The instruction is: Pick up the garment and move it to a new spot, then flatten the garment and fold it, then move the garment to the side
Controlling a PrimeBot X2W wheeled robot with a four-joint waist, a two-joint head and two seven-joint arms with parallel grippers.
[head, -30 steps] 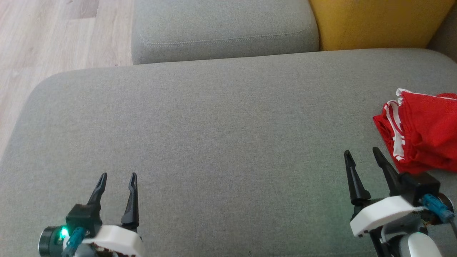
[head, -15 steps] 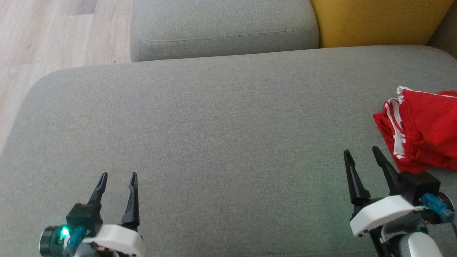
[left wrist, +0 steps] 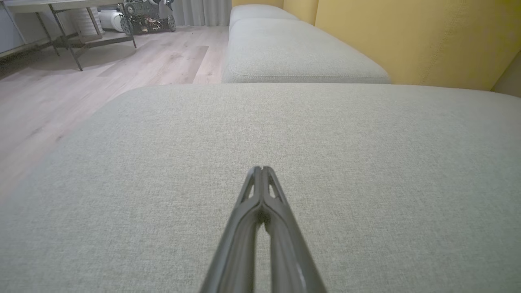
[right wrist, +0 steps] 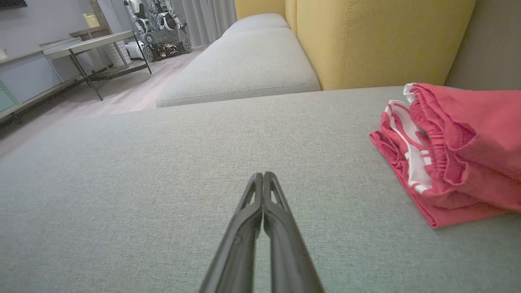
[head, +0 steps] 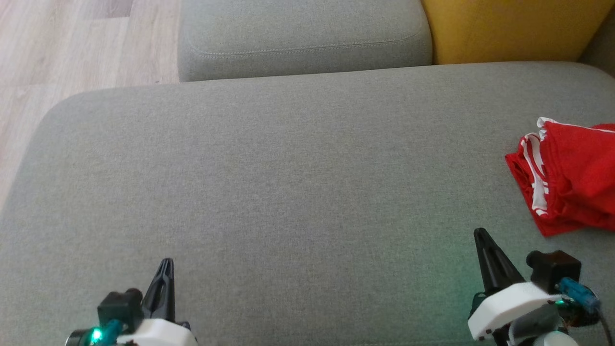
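Garment [head: 574, 180] work looks all but done, to my eye. Nearest, my left tool [head: 166, 263] and right tool [head: 479, 234] sit low over the grey cushion [head: 288, 192], each pinched closed with nothing between its fingers. Further out on my right, the garment lies in a folded red bundle at the cushion's side, apart from the right tool (white-striped edge toward the middle). I judge little remains beyond a tidy-up.

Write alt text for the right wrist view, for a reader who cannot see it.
Red white-striped shorts lie loosely folded at the right of a grey sofa cushion, with a yellow backrest behind. The right gripper, shut and holding nothing, points across the cushion, apart from the shorts.
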